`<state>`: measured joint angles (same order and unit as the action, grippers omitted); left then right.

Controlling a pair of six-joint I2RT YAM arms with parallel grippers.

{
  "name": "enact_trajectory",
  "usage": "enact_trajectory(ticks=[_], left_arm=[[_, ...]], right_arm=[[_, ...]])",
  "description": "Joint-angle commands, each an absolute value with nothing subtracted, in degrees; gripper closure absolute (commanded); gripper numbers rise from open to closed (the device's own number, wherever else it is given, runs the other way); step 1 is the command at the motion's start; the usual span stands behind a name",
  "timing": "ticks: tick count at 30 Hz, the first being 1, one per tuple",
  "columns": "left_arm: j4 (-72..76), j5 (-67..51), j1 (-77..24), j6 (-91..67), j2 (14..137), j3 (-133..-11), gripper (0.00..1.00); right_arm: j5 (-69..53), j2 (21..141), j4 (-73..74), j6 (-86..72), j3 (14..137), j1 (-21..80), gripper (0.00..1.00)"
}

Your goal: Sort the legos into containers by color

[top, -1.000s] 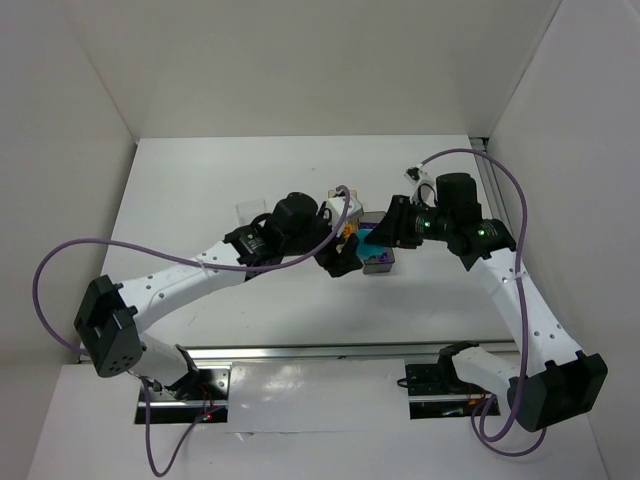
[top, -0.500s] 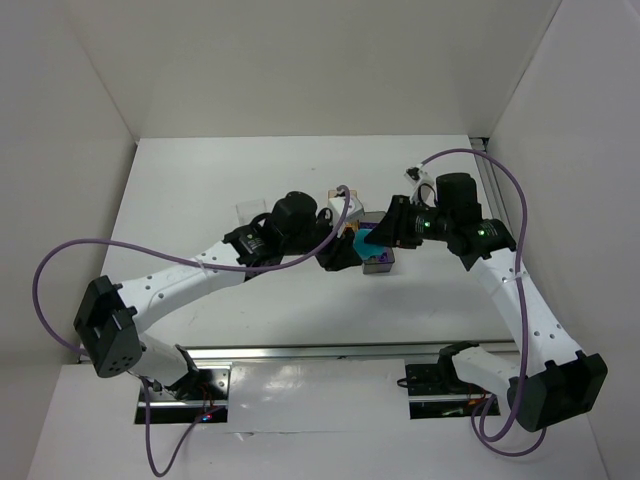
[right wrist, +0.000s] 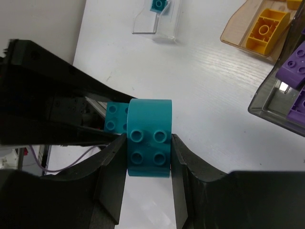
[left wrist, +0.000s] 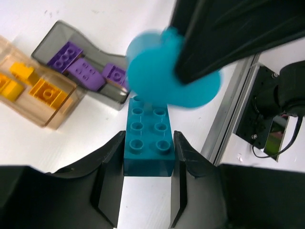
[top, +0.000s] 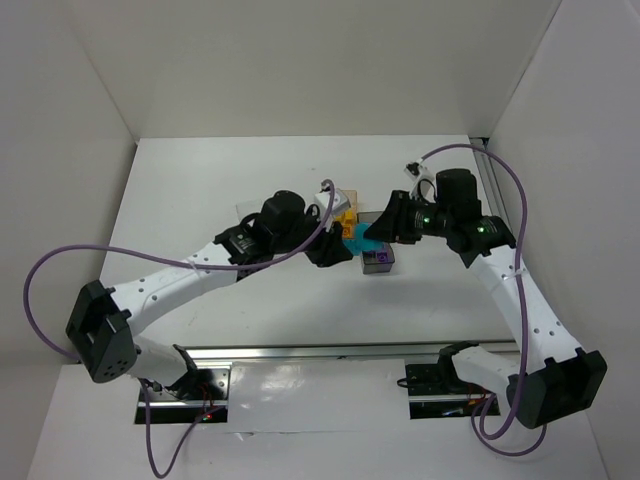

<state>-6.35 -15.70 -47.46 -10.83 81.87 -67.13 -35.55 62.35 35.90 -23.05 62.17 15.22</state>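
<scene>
My left gripper [left wrist: 149, 136] is shut on a flat teal lego [left wrist: 147, 148], its studs facing the camera. My right gripper [right wrist: 148, 138] is shut on a rounded teal lego [right wrist: 148, 143]. This rounded piece hangs blurred over the far end of the flat brick [right wrist: 114, 117]; whether the two touch I cannot tell. In the top view both grippers meet above mid-table around the teal pieces [top: 357, 243]. The smoky grey container [left wrist: 95, 93] holds purple legos [left wrist: 86, 74]. The orange container [left wrist: 55, 114] holds yellow ones [left wrist: 45, 90]. The clear container [right wrist: 147, 24] holds one teal brick [right wrist: 158, 5].
The three containers sit behind and beside the grippers: clear one [top: 250, 210] apart on the left, orange one [top: 345, 203] in the middle, grey one [top: 380, 262] on the right. White walls enclose the table. A metal rail [left wrist: 228, 119] runs along the near edge.
My left gripper closed on the flat teal lego, and the left arm then drew back a little to the left. The right gripper kept its hold on the rounded teal piece.
</scene>
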Motion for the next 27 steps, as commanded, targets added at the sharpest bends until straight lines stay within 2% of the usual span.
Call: enact_trajectory(ticks=[1, 4, 8, 12, 14, 18, 27], left_arm=[[-0.8, -16.1, -45.5, -15.0, 78.1, -63.8, 1.00], [-1.8, -16.8, -43.9, -15.7, 78.9, -63.9, 1.00], [-8.1, -11.9, -40.4, -16.9, 77.5, -65.1, 1.00], [-26.2, 7.2, -32.9, -29.8, 74.8, -68.1, 1.00], [-36.2, 13.1, -28.7, -37.8, 74.2, -68.1, 1.00], [-33.3, 12.6, -23.9, -40.1, 75.3, -66.1, 1.00], [-33.0, 17.2, -20.3, -41.2, 93.2, -77.8, 1.00]], right_arm=[[-35.9, 63.8, 32.7, -22.1, 68.5, 15.0, 0.70], [-35.1, 64.6, 33.4, -21.5, 72.9, 15.0, 0.70], [-31.7, 65.8, 30.8, -22.8, 73.0, 15.0, 0.70], [-23.3, 68.1, 24.3, -26.1, 71.0, 21.0, 0.70], [-19.4, 71.3, 22.7, -26.6, 70.5, 26.3, 0.70], [-15.7, 77.7, 19.2, -27.2, 72.4, 31.9, 0.70], [-14.1, 79.8, 17.3, -27.8, 71.9, 33.0, 0.70]])
